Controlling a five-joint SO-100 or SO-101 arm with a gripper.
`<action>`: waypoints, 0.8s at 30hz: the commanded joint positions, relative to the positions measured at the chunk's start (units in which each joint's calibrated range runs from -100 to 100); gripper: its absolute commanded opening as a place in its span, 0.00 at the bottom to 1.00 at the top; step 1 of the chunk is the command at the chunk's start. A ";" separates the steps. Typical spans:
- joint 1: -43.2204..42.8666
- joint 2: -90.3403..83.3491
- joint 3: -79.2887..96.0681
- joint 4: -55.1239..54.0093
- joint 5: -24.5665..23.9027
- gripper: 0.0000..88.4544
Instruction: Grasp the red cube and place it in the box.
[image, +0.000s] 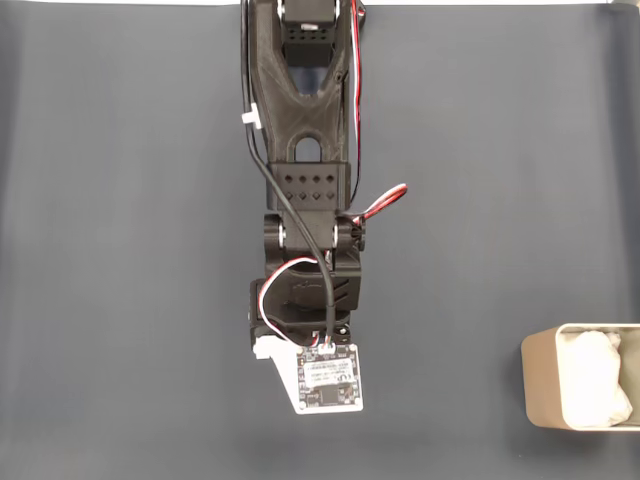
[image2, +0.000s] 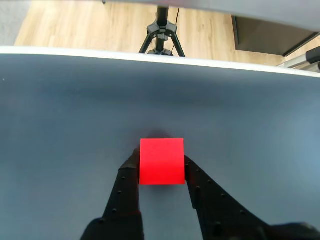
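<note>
One box (image: 540, 385) sits at the lower right of the fixed view, a beige-white container with rounded corners, cut off by the picture's right edge. Inside it lies crumpled white soft lining (image: 595, 385), bunched toward the left; I see nothing else in it. The box rests on the dark blue-grey table (image: 120, 250), well apart from the arm.

One red cube (image2: 161, 161) shows in the wrist view, sitting between the two black jaws of the gripper (image2: 161, 162). The jaws stand narrow, each pressing a side face of the cube, left and right as that view shows them, so they hold it. Whether the cube touches the table or is lifted just clear of it cannot be told.

One arm (image: 305, 200) reaches down the middle of the fixed view, black, with red, white and black wires along it and a white circuit board (image: 330, 378) at its lower end.

Beyond the table's far white edge, the wrist view shows a wooden floor (image2: 75, 25) and one black tripod (image2: 161, 35).
</note>
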 joint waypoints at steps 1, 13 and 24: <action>-0.75 -6.59 -4.18 1.07 -0.49 0.00; -3.16 -10.49 -11.76 5.82 -0.98 0.00; -7.78 -12.22 -18.78 7.79 -1.12 0.00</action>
